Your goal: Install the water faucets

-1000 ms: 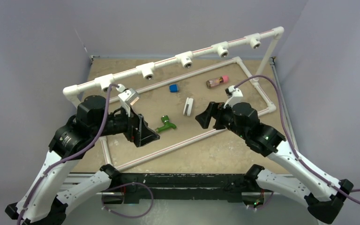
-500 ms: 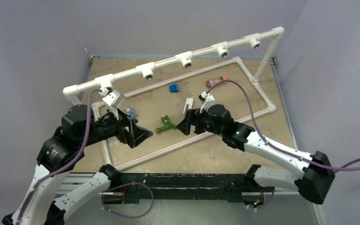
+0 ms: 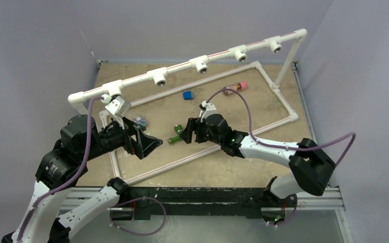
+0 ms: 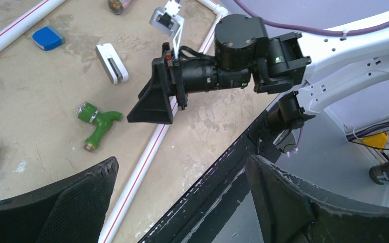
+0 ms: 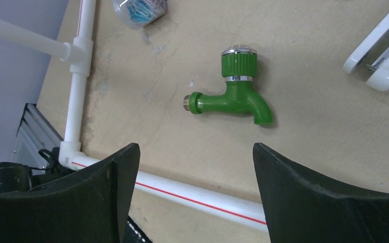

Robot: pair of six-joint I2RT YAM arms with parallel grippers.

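while the green faucet (image 5: 231, 96) lies untouched, both arms' jaws gape wide, holding nothing.

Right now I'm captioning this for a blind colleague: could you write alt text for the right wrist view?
A green faucet lies on its side on the tan table, untouched, beyond the open right claw. A white pipe with a red stripe crosses near the claw; a white plastic piece sits at upper right.

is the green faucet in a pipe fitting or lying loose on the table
Loose: the faucet lies on its side on the table, apart from the pipe, with nothing gripping it.
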